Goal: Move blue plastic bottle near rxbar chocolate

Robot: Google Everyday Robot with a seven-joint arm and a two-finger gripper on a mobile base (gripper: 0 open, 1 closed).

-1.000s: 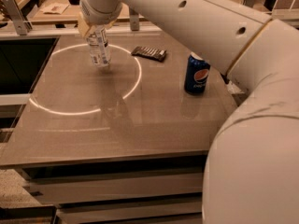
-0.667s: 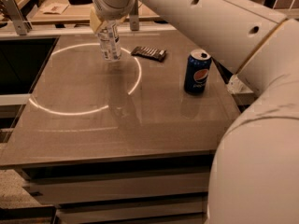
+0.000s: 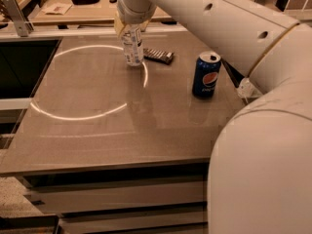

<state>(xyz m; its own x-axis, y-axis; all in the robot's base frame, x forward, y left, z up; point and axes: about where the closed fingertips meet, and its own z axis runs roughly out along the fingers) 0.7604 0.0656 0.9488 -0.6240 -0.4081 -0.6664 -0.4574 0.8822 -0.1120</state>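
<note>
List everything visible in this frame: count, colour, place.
bottle: 1, clear with white label, upright, far middle of table
bar: 1, dark, flat, just right of bottle
can: 1, blue, upright, table's right side
table: 1, grey-brown, foreground
back table: 1, tan, behind; small items unclear
arm: 1, white, reaching from lower right
gripper: 1, closed on bottle's top

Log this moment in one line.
gripper: shut on blue plastic bottle | blue plastic bottle: upright, beside rxbar chocolate | Pepsi can: standing apart
</note>
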